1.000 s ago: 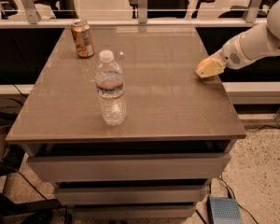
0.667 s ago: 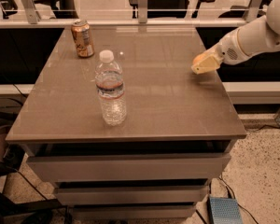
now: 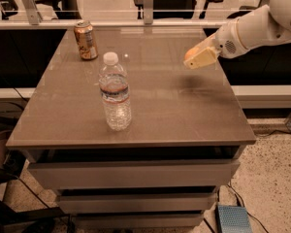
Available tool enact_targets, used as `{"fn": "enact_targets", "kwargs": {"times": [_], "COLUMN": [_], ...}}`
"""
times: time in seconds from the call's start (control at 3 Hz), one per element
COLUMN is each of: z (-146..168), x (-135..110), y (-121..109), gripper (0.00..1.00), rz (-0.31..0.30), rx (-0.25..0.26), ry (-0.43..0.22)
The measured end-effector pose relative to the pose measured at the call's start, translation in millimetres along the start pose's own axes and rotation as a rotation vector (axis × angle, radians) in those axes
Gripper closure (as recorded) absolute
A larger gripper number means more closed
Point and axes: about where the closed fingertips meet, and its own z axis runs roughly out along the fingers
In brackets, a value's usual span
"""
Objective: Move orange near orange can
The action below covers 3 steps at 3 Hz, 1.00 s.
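Note:
The orange can (image 3: pixel 86 40) stands upright at the far left of the brown table (image 3: pixel 184 115). My gripper (image 3: pixel 198 58) reaches in from the right and hovers above the table's right side, with a shadow under it. It is shut on the orange (image 3: pixel 191 53), of which only a small orange patch shows above the cream fingers. The orange is lifted off the table and well to the right of the can.
A clear water bottle (image 3: pixel 115 92) with a white cap stands left of centre, between the gripper and the can's side of the table. The table's right edge lies just below the arm. Chairs and a rail stand behind the table.
The gripper has moved left and up with the orange in it, from the table's right edge to a point above the table. Can and bottle have not moved.

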Motion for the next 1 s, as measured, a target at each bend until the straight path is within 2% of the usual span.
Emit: {"fn": "enact_targets", "kwargs": {"times": [0.33,0.67,1.0], "z": [27.0,67.8,106.2], "x": [-26.6,-76.9,-115.1], "y": [6.2,21.7,42.8], "gripper": [1.00,1.00,1.00], "rz": [-0.048,-0.111,-0.155], "rx": [-0.049,-0.125,-0.194], "ry": [-0.044,-0.128,-0.187]}}
